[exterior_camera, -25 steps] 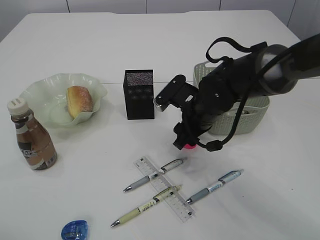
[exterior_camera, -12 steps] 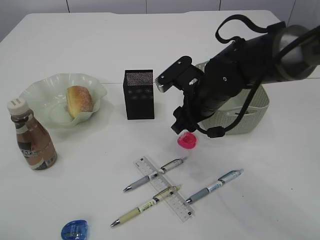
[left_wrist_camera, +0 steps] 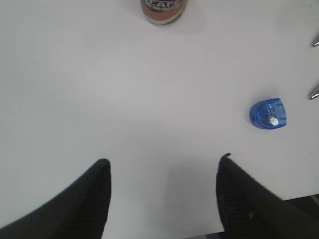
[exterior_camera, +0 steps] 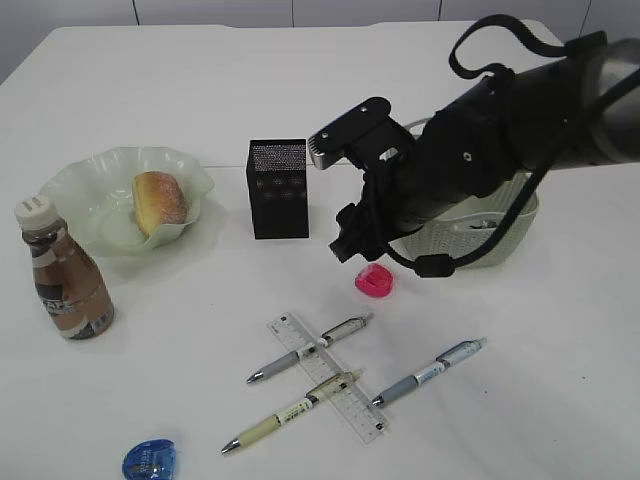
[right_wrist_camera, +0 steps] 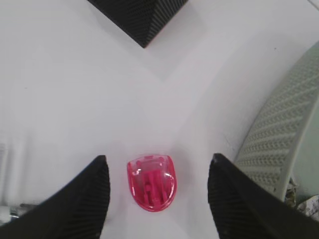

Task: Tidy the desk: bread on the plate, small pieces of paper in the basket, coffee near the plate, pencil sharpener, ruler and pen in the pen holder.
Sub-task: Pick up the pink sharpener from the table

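Exterior view first: I see the large white smooth-topped desk (exterior_camera: 200,70), with the oval golden-brown bread roll (exterior_camera: 159,201) lying in the pale green ruffled glass plate (exterior_camera: 90,185) at the left. The brown coffee bottle with a white cap (exterior_camera: 62,272) stands just in front of that plate. The small black square mesh pen holder (exterior_camera: 278,188) sits mid-desk, and the sage-green woven-look basket (exterior_camera: 480,240) is partly hidden behind my right arm. The right gripper (exterior_camera: 350,245) hangs above a pink plastic pencil sharpener (exterior_camera: 374,282), apart from it. Nearer me, the clear plastic ruler (exterior_camera: 327,377) lies under two pens (exterior_camera: 310,348), a third pen (exterior_camera: 430,372) lies to the right, and a blue pencil sharpener (exterior_camera: 148,461) rests at the front edge.

Left wrist view: the left gripper (left_wrist_camera: 162,199) has its jaws spread over bare desk, holding nothing; blue sharpener to its right, bottle base ahead.

Right wrist view: jaws spread, the pink sharpener between them on the desk, untouched; basket wall at right, holder corner ahead.
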### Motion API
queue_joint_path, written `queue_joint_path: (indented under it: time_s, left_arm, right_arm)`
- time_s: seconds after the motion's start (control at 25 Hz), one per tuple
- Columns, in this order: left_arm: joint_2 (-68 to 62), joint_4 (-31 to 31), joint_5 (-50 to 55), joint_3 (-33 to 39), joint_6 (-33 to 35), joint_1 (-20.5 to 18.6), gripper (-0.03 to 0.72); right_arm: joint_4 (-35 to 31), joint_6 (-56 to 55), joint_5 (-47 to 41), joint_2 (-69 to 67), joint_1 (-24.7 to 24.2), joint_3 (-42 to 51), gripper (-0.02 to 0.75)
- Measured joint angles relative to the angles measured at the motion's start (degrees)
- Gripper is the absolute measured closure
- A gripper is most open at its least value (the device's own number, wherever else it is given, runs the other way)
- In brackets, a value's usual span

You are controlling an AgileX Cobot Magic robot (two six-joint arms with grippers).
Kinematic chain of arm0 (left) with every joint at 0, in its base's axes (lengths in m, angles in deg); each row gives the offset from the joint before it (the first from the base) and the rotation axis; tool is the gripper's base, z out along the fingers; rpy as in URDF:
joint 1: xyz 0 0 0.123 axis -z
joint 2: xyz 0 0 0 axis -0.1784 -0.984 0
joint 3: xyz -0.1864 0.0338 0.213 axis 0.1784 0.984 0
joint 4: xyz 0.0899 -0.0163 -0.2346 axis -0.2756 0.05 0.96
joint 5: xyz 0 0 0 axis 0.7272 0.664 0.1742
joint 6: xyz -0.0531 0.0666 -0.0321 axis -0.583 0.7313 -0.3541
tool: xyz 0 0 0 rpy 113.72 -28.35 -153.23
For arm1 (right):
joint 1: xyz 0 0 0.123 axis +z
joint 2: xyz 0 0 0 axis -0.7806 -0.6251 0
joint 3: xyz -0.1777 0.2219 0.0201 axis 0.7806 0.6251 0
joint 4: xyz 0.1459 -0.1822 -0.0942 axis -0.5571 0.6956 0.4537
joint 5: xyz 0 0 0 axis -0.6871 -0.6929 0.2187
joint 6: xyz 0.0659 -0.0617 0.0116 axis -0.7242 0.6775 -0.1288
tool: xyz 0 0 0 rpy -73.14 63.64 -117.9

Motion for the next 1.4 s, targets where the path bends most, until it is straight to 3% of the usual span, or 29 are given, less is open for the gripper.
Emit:
queue_joint_path:
  time_s: [0.56,1.12,1.4]
  left_arm:
    - [0.00,-1.02,-0.18,0.00,0.00,0.00,0.202]
    - [0.00,-1.85,-0.91,0.00,0.00,0.00,0.202]
    - [0.00,-1.85,-1.77,0.00,-0.20,0.00,0.202]
  right_arm:
    - [-0.49,-0.13,26.09,5.83,0.28,19.36,0.281]
    - [-0.72,-0.43,27.73,5.88,0.19,20.24,0.280]
    - [-7.42,-4.60,27.55,5.88,0.19,20.24,0.264]
